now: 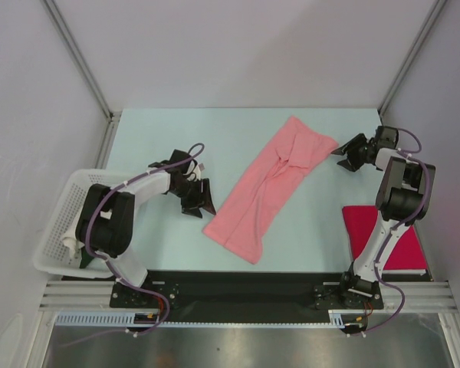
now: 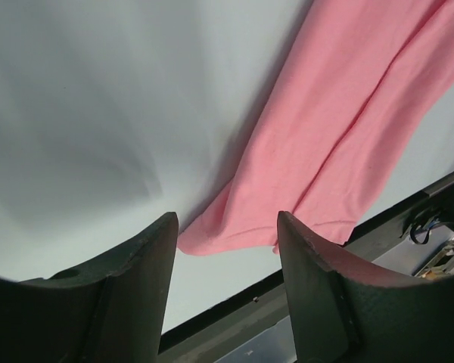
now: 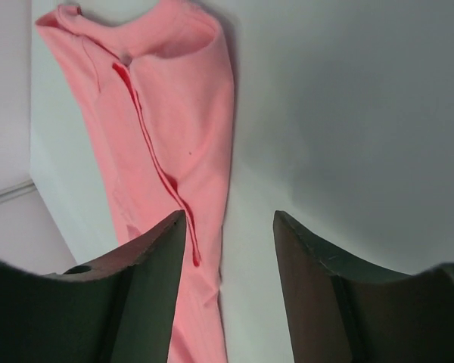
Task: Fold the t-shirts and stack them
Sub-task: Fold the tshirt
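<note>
A salmon-pink t-shirt [image 1: 272, 184] lies folded into a long strip, running diagonally across the middle of the table. A magenta-red t-shirt [image 1: 383, 234] lies folded flat at the near right, partly behind the right arm. My left gripper [image 1: 202, 201] hovers just left of the pink strip's near end, open with nothing between its fingers; the left wrist view shows the pink t-shirt [image 2: 340, 136] ahead. My right gripper [image 1: 343, 156] stands open beside the strip's far right end, the pink t-shirt [image 3: 174, 128] lying under its left finger.
A white lattice basket [image 1: 57, 230] with something white inside stands at the left edge, beside the left arm. The table's near edge is a black rail [image 1: 238, 287]. White walls close the back and sides.
</note>
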### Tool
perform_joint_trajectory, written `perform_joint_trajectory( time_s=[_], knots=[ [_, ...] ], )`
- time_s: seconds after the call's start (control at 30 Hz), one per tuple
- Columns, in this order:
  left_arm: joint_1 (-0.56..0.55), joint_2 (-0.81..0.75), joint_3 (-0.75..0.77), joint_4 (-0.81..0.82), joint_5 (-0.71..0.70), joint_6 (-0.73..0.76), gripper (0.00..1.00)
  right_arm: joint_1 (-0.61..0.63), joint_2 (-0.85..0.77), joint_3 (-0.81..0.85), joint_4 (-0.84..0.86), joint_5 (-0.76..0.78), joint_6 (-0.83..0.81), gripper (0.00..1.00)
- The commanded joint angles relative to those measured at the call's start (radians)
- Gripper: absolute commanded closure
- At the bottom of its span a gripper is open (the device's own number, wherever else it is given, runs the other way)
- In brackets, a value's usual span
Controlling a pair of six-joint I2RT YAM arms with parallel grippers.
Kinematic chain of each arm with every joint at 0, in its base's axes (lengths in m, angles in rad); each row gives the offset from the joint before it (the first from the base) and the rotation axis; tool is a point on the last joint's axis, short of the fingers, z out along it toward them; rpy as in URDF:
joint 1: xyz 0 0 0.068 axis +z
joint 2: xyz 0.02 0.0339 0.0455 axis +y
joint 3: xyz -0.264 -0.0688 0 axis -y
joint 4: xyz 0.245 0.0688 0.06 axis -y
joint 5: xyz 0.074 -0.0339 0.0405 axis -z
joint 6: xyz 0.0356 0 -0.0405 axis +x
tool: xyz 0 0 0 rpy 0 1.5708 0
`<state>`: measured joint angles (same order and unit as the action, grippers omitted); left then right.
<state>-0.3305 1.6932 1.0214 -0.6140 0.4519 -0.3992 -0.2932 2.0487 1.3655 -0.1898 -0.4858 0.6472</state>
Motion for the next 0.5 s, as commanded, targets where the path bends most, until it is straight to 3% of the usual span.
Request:
perform_joint_trajectory(
  time_s=[0.0, 0.23, 0.47],
  knots=[
    [0.001, 0.009, -0.007, -0.004, 0.021, 0.056, 0.39, -0.006, 0.060, 0.024, 0.139, -0.074, 0.023, 0.45],
    [0.001, 0.029, -0.049, 0.016, 0.065, 0.057, 0.47, -0.004, 0.163, 0.090, 0.165, -0.014, 0.012, 0.46],
    [-0.001, -0.007, -0.069, 0.028, 0.143, 0.063, 0.38, 0.020, 0.254, 0.219, 0.135, 0.026, 0.012, 0.47]
  ],
)
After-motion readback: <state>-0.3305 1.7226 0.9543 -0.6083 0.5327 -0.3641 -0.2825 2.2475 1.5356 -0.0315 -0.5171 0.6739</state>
